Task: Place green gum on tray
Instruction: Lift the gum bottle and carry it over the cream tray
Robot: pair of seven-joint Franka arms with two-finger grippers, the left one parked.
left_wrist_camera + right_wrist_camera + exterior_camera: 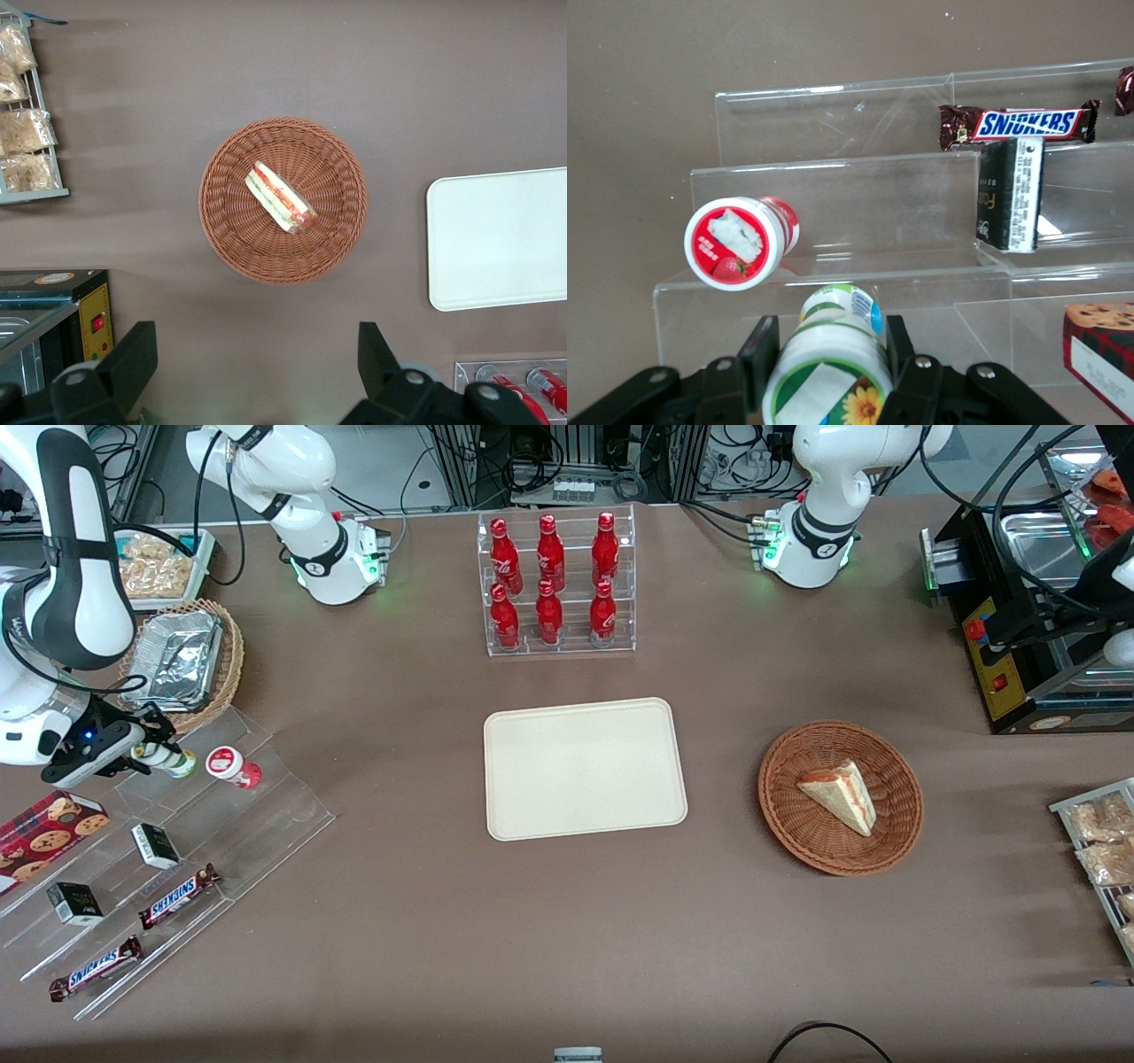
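The green gum is a small canister with a white lid and a green-and-white body. It lies tilted at the top step of a clear acrylic rack toward the working arm's end of the table. My gripper is at it. In the right wrist view the gum sits between the two black fingers, which press on both sides of its lid. The cream tray lies flat and bare at the table's middle; its edge also shows in the left wrist view.
A red-and-white canister lies beside the gum. Lower steps hold Snickers bars and small dark boxes; the top step also holds a cookie box. A foil-lined wicker basket, a bottle rack and a sandwich basket stand around.
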